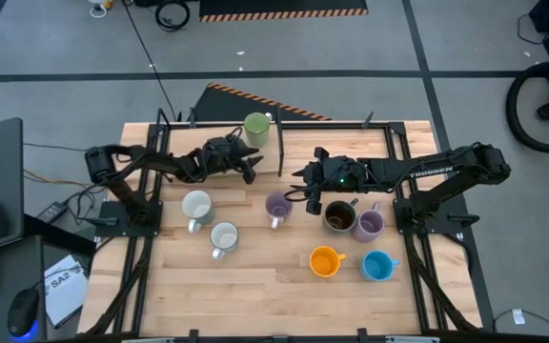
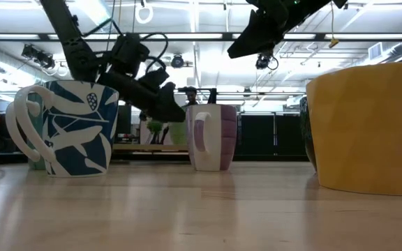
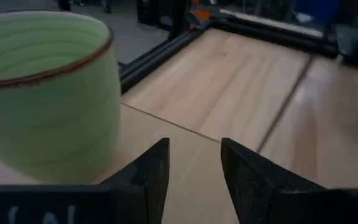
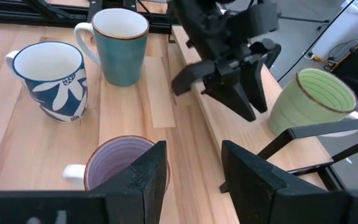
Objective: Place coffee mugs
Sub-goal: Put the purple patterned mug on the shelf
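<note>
My left tool hangs with its fingers parted by a narrow gap and nothing between them, just beside the green mug, which stands at the far edge of the bench close to the black frame. My right tool hovers above the middle of the bench, also parted and empty, over the gap between a lilac mug and the dark brown mug. I judge the green mug already set down and the left arm free, so the step in hand looks like choosing the next mug; the lilac one near my right tool seems the likeliest, and taking it calls for moving toward the near side of the bench, tipping the fingers down while lowering, and closing on the rim away from the handle (the brown mug sits close, so little room to swing). Counting mugs from above: one green, two lilac (the second touching the brown one), one dark brown, one orange, one blue, one white with a blue leaf pattern and one teal-walled, eight in all.
</note>
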Controlling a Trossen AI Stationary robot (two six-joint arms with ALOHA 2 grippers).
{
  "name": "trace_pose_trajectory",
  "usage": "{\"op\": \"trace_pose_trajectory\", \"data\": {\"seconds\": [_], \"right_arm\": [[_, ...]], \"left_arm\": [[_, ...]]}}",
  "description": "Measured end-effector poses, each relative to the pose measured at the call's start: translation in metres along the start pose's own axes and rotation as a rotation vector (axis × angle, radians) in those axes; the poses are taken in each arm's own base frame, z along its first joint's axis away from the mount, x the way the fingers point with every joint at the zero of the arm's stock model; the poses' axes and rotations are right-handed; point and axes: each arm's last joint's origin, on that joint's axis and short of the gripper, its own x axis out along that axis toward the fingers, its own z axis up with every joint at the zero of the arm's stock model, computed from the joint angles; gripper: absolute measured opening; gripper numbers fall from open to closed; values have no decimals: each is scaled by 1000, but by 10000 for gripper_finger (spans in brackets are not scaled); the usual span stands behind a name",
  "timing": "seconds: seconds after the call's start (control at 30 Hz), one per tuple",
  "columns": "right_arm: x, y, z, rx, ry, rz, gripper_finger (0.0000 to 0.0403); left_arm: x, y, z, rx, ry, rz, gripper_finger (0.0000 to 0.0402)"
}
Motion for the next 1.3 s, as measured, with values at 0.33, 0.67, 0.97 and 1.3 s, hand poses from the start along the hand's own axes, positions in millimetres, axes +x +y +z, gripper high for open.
{"op": "trace_pose_trajectory", "data": {"seconds": [0.33,0.67,0.97,1.3], "right_arm": [[0,0,0,21,3,0,159],[0,2,0,11,1,8,159],[0,1,0,4,1,4,159],[-1,4,-2,24,23,25,159]], "left_arm": [[-29,0,30,276,146,33,150],[-30,26,57,366,336,281,150],[-30,60,58,371,341,344,150],[-40,56,57,268,371,222,150]]}}
